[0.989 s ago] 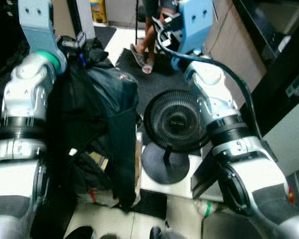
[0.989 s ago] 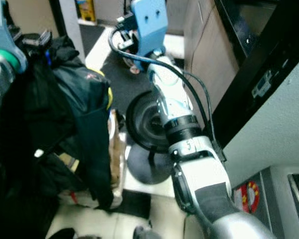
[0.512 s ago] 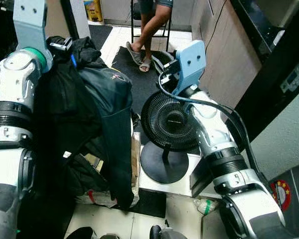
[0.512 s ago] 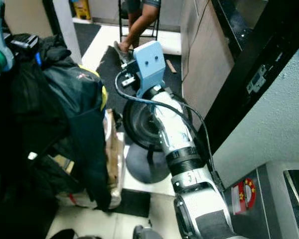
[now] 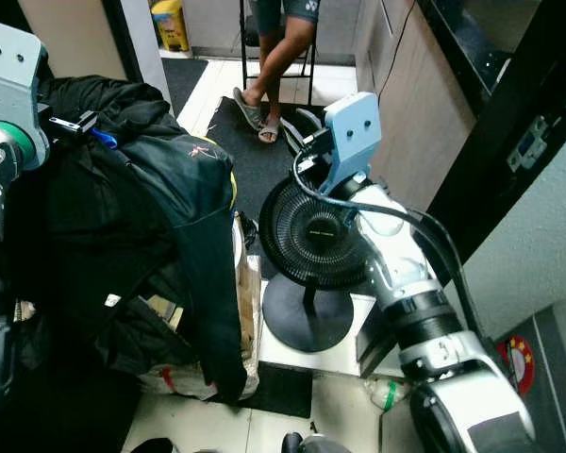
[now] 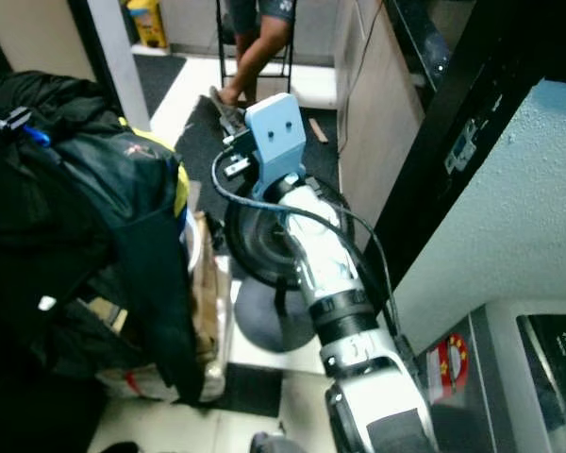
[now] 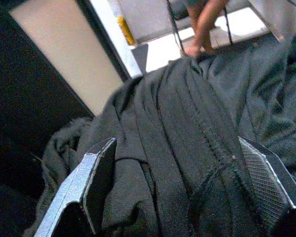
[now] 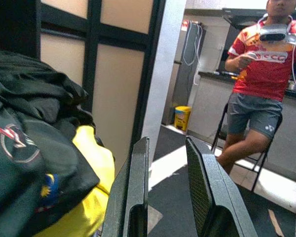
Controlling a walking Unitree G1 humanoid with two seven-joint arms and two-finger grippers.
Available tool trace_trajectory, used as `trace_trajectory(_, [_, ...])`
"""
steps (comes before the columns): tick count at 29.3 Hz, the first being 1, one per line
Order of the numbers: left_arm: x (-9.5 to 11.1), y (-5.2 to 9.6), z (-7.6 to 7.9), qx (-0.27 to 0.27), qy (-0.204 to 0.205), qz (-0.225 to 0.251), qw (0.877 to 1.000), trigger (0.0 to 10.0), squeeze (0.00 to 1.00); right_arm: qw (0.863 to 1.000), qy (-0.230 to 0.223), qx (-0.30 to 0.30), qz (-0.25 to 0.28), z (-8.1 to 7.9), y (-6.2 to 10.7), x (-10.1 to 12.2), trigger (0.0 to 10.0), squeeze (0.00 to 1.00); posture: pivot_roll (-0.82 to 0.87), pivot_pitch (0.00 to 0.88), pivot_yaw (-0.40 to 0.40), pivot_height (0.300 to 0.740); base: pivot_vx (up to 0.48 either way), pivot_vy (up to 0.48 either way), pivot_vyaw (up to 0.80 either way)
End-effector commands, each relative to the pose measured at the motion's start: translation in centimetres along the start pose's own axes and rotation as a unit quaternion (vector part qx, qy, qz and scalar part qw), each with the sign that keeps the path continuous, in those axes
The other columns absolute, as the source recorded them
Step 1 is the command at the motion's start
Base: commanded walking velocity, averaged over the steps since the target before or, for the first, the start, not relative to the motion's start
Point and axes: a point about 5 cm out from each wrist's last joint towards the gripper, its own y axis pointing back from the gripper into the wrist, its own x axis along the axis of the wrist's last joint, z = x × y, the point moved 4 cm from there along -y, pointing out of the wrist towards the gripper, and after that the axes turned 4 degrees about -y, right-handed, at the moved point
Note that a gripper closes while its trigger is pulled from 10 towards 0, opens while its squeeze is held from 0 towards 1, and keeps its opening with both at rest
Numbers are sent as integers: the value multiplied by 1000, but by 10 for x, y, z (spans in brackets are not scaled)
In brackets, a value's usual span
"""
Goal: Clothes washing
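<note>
A bulky bundle of dark clothes (image 5: 141, 217) with a yellow lining (image 5: 232, 189) lies in a heap by my left gripper. In the left wrist view my left gripper (image 7: 175, 143) has its fingers (image 7: 97, 170) spread wide, and the dark cloth (image 7: 187, 113) fills the space between them. My right arm reaches forward above a black fan. Its blue wrist plate (image 5: 353, 132) stands beside the bundle without touching it. My right gripper (image 8: 166, 143) has its fingers close together with nothing between them.
The black fan (image 5: 316, 236) stands on a round base just right of the bundle. A person (image 8: 266, 64) sits on a chair at the back, feet on a black mat (image 5: 264, 142). A wooden cabinet (image 5: 406, 94) and a grey appliance (image 5: 547, 377) line the right side.
My right arm has come down from high in the picture and now stretches forward over the fan. The left arm has drawn toward the left edge, the clothes still heaped beside it. The camera shifted too.
</note>
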Motion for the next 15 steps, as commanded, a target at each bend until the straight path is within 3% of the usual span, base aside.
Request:
trace_trajectory(1, [-24,4,9,-28,-25,-43,998,10000,0,1000,-2,2,-2,-3,3,-1,10000,0,141,56,56,740,0,0,0])
trace_trajectory(2, [-24,4,9,-28,-25,-43,998,10000,0,1000,-2,2,-2,-3,3,-1,10000,0,141,56,56,740,0,0,0])
trace_trajectory(3, [-26,5,19,-42,-26,-41,998,4235,0,1000,-5,4,-2,-5,4,-1,10000,0,141,56,56,740,0,0,0])
trace_trajectory(4, [-25,4,26,-47,-15,-34,998,0,0,1000,-6,4,-1,-5,5,-1,10000,0,141,56,56,740,0,0,0])
trace_trajectory(14, [-18,1,34,-50,8,-18,999,0,0,1000,-9,3,0,-5,5,0,10000,0,141,56,56,740,0,0,0])
trace_trajectory(15, [-12,-1,37,-51,31,-7,998,0,0,1000,-10,2,3,-5,5,1,10000,0,132,51,54,740,0,0,0])
